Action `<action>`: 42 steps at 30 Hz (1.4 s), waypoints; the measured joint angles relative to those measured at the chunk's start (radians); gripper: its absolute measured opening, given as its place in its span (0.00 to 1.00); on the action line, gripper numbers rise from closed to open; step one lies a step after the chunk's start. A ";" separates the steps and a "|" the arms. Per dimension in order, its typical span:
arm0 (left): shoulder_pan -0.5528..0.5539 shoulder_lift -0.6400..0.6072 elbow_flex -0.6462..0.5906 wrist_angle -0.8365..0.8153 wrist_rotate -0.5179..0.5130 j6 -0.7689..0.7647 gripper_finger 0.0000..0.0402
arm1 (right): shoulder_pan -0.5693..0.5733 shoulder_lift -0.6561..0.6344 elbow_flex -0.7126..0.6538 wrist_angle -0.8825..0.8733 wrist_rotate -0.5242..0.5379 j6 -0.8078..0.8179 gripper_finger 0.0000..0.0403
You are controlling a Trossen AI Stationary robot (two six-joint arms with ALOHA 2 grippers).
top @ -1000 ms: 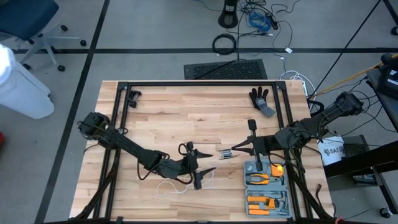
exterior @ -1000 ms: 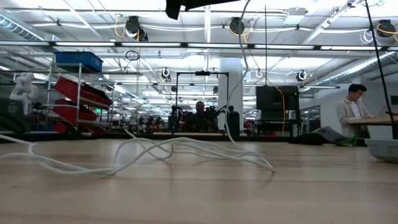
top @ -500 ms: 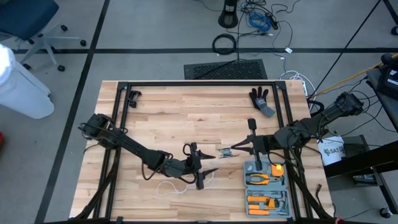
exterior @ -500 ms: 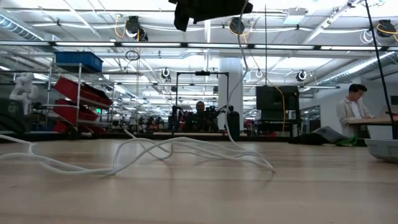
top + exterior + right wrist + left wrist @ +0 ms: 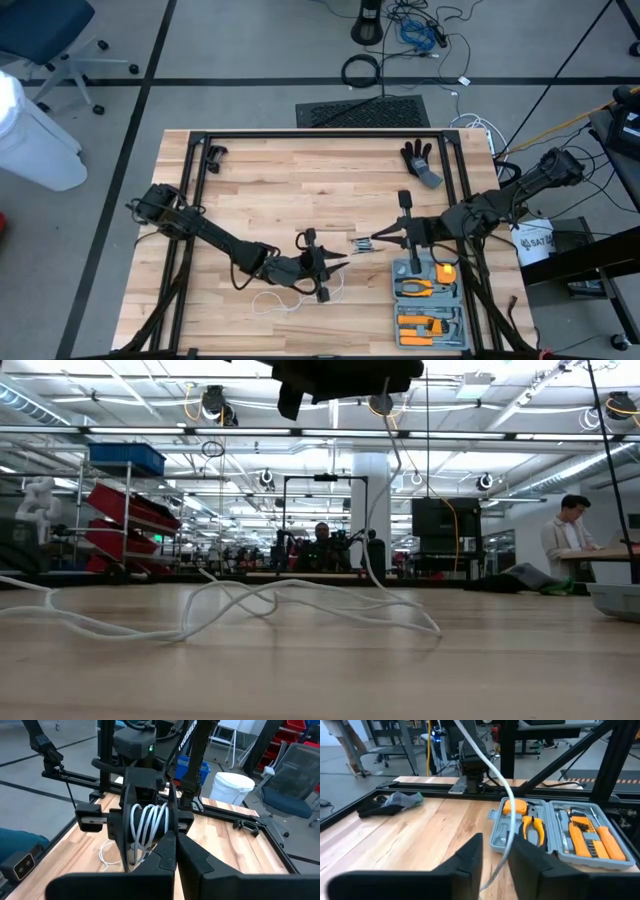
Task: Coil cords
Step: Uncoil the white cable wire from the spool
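Observation:
My right gripper (image 5: 372,241) holds the small black reel (image 5: 149,827) above the table's middle, with several turns of white cord wound on it. From up there the cord (image 5: 385,470) drops to the table, where its slack loops (image 5: 290,296) lie on the wood. My left gripper (image 5: 497,865) is just left of the reel. Its fingers stand close on either side of the hanging cord (image 5: 505,825), with a gap wider than the cord. My right gripper has its shut fingers on the side of the reel nearest them (image 5: 169,834). The fingertips themselves hide the exact spot. They come level from the table's right. The reel is lifted clear of the table, and its white windings (image 5: 150,822) face the wrist.
An open grey tool case (image 5: 428,300) with orange tools lies near the table's front right. A black glove (image 5: 420,160) lies at the far right and a small black clip (image 5: 213,155) at the far left. Black frame rails border the table. People sit in the room beyond.
My left gripper has come down a little, with hardly any move sideways. In the low view it has come down into view beside the hanging cord. Its fingers have narrowed from wide open to a small gap around the cord. The loops on the table have stayed put.

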 joint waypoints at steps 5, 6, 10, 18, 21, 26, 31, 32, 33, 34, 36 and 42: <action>-0.001 -0.002 0.000 -0.010 0.021 0.018 0.12 | 0.000 0.000 0.000 -0.033 0.001 0.008 0.00; -0.001 -0.002 0.000 -0.011 0.035 0.018 0.12 | 0.000 0.000 0.000 -0.037 0.001 0.010 0.00; -0.002 -0.003 0.000 -0.023 0.079 0.019 0.15 | 0.000 0.000 0.000 -0.038 0.002 0.011 0.00; -0.006 -0.003 0.000 -0.046 0.075 0.012 0.37 | 0.000 0.000 0.000 -0.038 0.002 0.011 0.00; -0.009 -0.003 0.000 -0.053 0.073 0.012 0.42 | 0.000 0.000 0.000 -0.037 0.002 0.011 0.00; -0.014 -0.003 0.000 -0.053 0.072 0.016 0.45 | 0.000 0.000 0.000 -0.038 0.002 0.011 0.00; -0.014 -0.003 0.000 -0.060 0.072 0.017 0.45 | 0.000 0.000 0.000 -0.039 0.002 0.011 0.00; -0.014 -0.005 0.000 -0.068 0.071 0.018 0.45 | 0.000 0.000 0.000 -0.039 0.002 0.011 0.00; -0.015 -0.011 0.000 -0.089 0.070 0.019 0.45 | 0.000 0.000 0.000 -0.039 0.002 0.011 0.00; -0.016 -0.020 0.000 -0.114 0.064 0.018 0.45 | 0.000 0.000 0.000 -0.039 0.002 0.011 0.00; -0.017 -0.043 0.000 -0.173 0.041 0.013 0.45 | 0.000 0.000 0.000 -0.040 0.002 0.011 0.00; -0.033 -0.085 0.000 -0.207 0.004 0.012 0.45 | -0.001 0.000 0.000 -0.041 0.002 0.011 0.00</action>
